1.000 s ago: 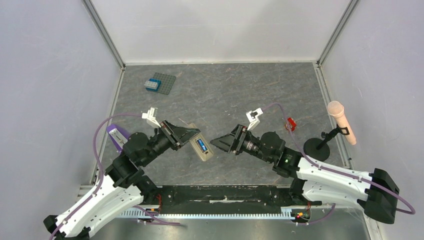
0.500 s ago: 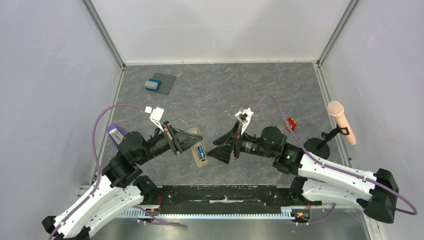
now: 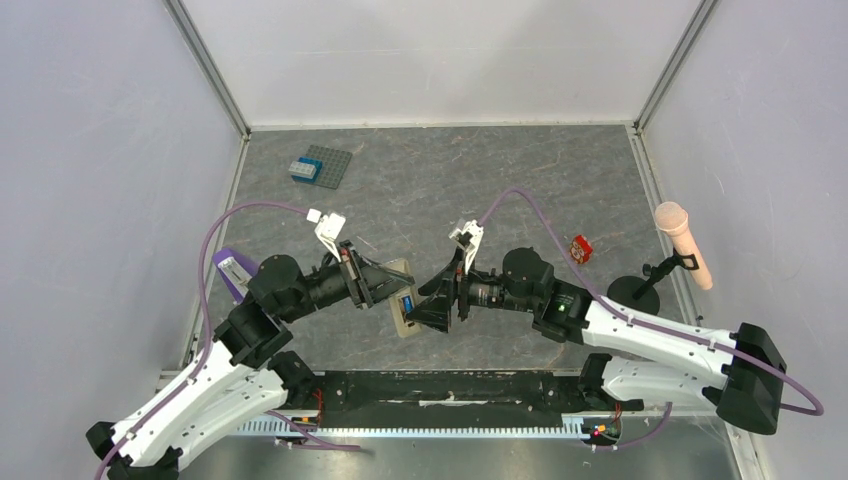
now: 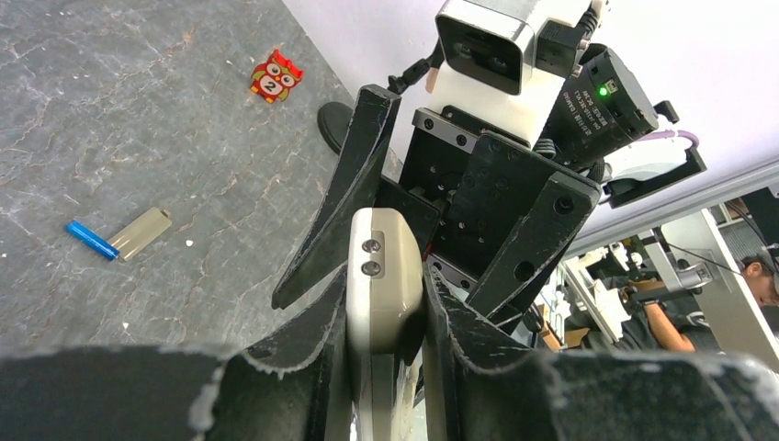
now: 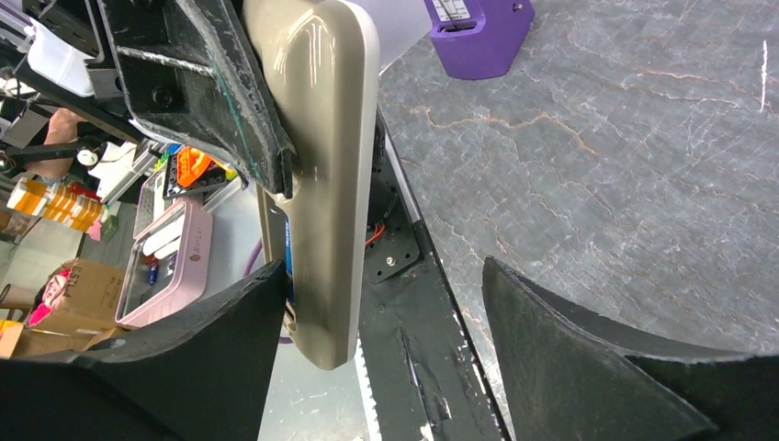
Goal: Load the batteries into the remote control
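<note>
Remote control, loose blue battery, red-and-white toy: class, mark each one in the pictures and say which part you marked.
remote control [image 4: 386, 299]: left wrist view, on its pale end face.
blue battery [image 4: 90, 240]: left wrist view, middle of the cell's length.
red-and-white toy [image 4: 276, 75]: left wrist view, centre of its front.

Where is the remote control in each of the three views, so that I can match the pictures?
Top external: the remote control is low in the centre of the picture.
Left wrist: the remote control stands at bottom centre, between that camera's own fingers.
Right wrist: the remote control hangs at upper left, a pale slab.
Shared landmark: the left gripper clamped on it.
</note>
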